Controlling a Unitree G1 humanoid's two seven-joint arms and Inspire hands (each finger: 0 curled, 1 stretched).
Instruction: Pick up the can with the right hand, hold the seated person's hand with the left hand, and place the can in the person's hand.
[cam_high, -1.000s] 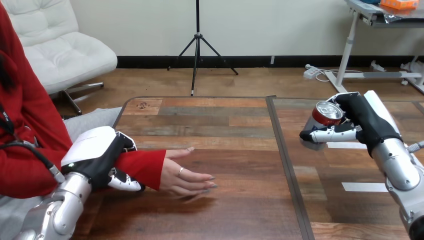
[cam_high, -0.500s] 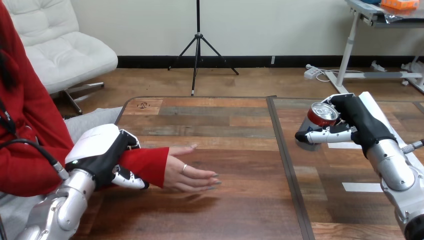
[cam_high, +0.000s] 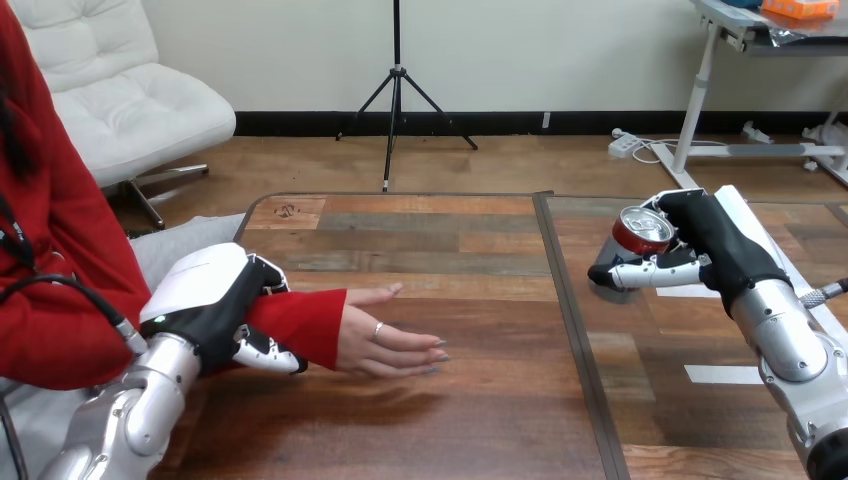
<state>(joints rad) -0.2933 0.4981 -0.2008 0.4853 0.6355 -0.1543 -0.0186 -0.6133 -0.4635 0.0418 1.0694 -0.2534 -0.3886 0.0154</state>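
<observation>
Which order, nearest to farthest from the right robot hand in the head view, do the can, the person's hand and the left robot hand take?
1. The can, held in the right robot hand, at the right.
2. The person's hand, left of centre.
3. The left robot hand, far left, curled round the person's wrist.

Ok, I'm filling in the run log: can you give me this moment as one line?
left hand: fingers round person's red-sleeved wrist | right hand: holding red metal can, tilted | person's hand: open, empty, apart from can
</observation>
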